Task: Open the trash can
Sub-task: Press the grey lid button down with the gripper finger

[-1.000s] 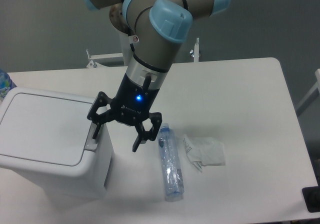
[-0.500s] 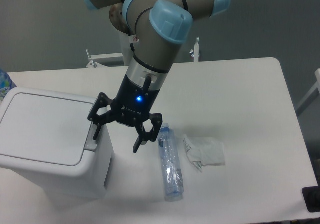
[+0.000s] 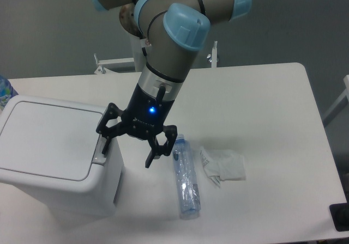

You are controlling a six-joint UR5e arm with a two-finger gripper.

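The trash can [image 3: 49, 157] is a big white box at the table's left front, with its flat lid down. A grey push tab [image 3: 100, 156] sits at the lid's right edge. My gripper [image 3: 126, 154] hangs open just right of that edge, pointing down. One finger [image 3: 105, 144] is over the grey tab, and whether it touches is unclear. The other finger [image 3: 151, 157] is out over the table beside the bin. Nothing is held between them.
A clear plastic bottle [image 3: 185, 179] lies on the table just right of the gripper. A crumpled white tissue [image 3: 223, 165] lies beside it. A dark object [image 3: 340, 217] sits at the table's front right corner.
The gripper has sunk very slightly towards the bin's right edge. The lid stays down.
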